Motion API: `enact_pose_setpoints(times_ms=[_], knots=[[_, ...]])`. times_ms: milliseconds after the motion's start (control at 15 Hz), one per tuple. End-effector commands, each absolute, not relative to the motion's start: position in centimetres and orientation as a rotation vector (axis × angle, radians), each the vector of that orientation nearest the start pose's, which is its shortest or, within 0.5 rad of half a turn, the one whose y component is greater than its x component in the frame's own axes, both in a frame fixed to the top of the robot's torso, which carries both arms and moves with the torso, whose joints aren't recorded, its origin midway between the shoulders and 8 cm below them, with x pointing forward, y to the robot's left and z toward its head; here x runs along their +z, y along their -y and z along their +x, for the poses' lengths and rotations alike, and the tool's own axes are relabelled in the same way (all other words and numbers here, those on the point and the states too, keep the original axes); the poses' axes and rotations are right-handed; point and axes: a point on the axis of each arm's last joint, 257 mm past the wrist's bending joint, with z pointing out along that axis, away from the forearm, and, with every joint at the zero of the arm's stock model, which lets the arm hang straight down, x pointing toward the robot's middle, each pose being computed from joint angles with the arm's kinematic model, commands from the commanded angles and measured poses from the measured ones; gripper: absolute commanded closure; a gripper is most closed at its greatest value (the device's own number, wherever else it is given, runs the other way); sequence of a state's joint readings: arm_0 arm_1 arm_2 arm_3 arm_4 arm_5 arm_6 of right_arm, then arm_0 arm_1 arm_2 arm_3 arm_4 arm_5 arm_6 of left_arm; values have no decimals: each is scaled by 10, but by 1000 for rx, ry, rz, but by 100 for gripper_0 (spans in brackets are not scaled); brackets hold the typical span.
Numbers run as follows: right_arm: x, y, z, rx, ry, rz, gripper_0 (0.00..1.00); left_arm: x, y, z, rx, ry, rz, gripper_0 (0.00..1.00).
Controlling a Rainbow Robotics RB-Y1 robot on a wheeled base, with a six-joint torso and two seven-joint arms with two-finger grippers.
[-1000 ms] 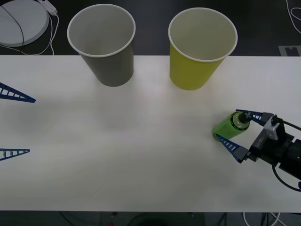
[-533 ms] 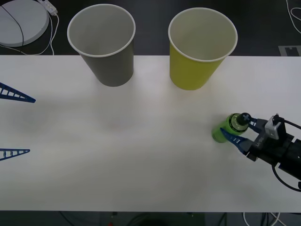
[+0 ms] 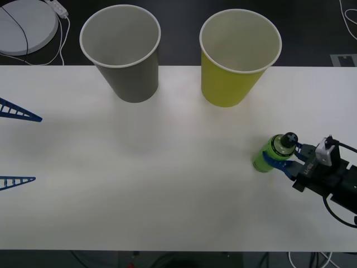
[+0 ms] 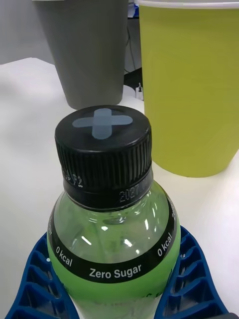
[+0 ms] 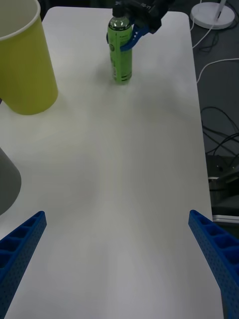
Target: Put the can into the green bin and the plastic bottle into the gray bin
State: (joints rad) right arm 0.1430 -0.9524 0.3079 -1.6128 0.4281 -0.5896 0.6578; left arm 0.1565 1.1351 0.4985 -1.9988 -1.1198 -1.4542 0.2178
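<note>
Your bottle (image 3: 273,153) stands upright on the table (image 3: 167,184) near its right edge, about midway between the front and back edges. It is slim, clear plastic, wrapped in a bright green label, with a black ribbed screw cap marked with a pale cross and a black band reading "Zero Sugar". Blue ribbed fingers (image 4: 191,284) press against both its sides just below the shoulder.

Your gray bin (image 3: 124,53) and green bin (image 3: 237,58) stand upright side by side at the back edge, apart from each other, gray to the left. Both are tapered cups with white rims and white insides.
</note>
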Motion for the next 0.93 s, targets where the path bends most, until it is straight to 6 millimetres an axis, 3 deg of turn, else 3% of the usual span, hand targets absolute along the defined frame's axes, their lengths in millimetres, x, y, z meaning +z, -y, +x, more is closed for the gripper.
enact_pose_setpoints(times_ms=[67, 533, 933], knots=[[-230, 248, 412, 397, -1507, -831, 100, -75, -281, 314, -363, -1520, 1656, 0], [-194, 249, 390, 368, -1536, -777, 100, -75, -281, 314, -363, -1520, 1656, 0], [-161, 233, 369, 355, -1604, -674, 100, -75, -281, 314, -363, -1520, 1656, 0]])
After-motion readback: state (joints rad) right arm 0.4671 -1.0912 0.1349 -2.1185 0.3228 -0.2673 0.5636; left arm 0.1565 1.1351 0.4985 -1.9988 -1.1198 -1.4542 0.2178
